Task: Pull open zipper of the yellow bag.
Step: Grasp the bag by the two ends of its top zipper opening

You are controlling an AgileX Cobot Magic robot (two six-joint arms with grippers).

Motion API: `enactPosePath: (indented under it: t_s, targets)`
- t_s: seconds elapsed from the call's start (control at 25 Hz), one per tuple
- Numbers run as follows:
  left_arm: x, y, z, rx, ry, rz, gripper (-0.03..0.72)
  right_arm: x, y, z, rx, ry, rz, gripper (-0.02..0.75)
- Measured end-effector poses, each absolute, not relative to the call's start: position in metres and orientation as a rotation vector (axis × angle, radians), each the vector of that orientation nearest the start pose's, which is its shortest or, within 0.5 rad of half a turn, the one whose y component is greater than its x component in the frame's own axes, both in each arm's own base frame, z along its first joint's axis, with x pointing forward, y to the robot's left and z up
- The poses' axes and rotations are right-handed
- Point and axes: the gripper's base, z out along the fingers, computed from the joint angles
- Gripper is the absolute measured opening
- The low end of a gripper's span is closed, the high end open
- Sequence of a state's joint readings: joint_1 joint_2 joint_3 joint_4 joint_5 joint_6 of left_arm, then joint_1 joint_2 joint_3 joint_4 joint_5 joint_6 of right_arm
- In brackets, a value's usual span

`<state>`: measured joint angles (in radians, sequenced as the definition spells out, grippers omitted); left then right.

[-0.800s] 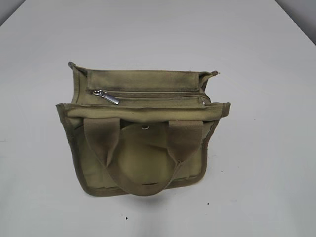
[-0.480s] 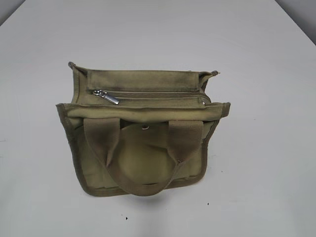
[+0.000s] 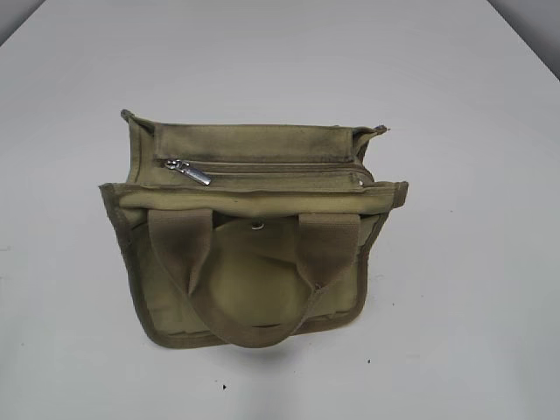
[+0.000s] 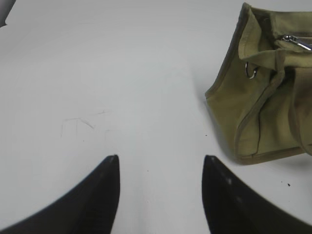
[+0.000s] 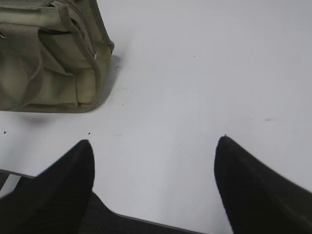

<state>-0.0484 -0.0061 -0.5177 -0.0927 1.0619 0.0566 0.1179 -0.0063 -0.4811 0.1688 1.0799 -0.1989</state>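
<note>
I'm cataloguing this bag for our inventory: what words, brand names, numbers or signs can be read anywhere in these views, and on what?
None: no text shows on the yellow bag, its zipper, the silver pull tab or the table.

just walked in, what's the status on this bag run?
Nothing is being handled yet. The yellow bag sits alone on the white table, its zipper closed along the top, with the silver pull tab at the zipper's left end in the exterior view. The left gripper and right gripper are both open and empty over bare table, one on each side of the bag, neither touching it. Neither arm shows in the exterior view.
</note>
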Motion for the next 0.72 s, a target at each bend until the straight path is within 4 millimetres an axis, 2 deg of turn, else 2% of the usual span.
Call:
enactPosePath:
  t_s: [0.28,0.48,0.72]
  targets:
    - [-0.009,-0.007,0.282,0.112,2.017,-0.106,0.418,-0.007,0.013,0.271,-0.335,2.040,0.153,0.593]
    - [-0.003,-0.013,0.285,0.112,2.030,-0.193,0.418,-0.005,0.013,0.271,-0.335,2.052,0.155,0.593]
    - [0.025,-0.024,0.297,0.075,2.056,-0.367,0.418,0.022,0.016,0.279,-0.364,2.151,0.167,0.593]
